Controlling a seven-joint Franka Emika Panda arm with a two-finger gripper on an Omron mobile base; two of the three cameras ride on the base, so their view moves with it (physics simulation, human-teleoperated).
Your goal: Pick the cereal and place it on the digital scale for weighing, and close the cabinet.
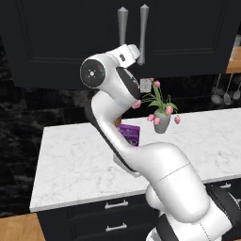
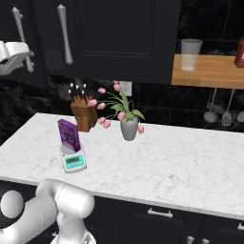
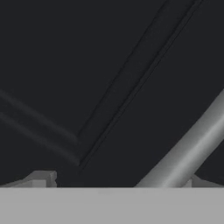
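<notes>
White and spread wide with nothing held, the tool (image 3: 116, 181) sits hard up against the large black wall cabinet (image 1: 61, 37), just beside a long silver bar handle (image 3: 188, 148). Well below it on the white marble bench (image 2: 181, 162), the flat purple cereal box (image 2: 68, 135) stands upright on the small white digital scale (image 2: 73, 160).

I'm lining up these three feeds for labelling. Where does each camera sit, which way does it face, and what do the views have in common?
Left base view: behind the arm's left, facing the cabinet, counter and flower vase; the white arm fills the middle.
Right base view: behind its right, over the cereal on the digital scale; the arm is lower left.
Hand view: on the hand, close against a cabinet door beside a silver handle.
Both base views share cabinet, vase and cereal.
</notes>
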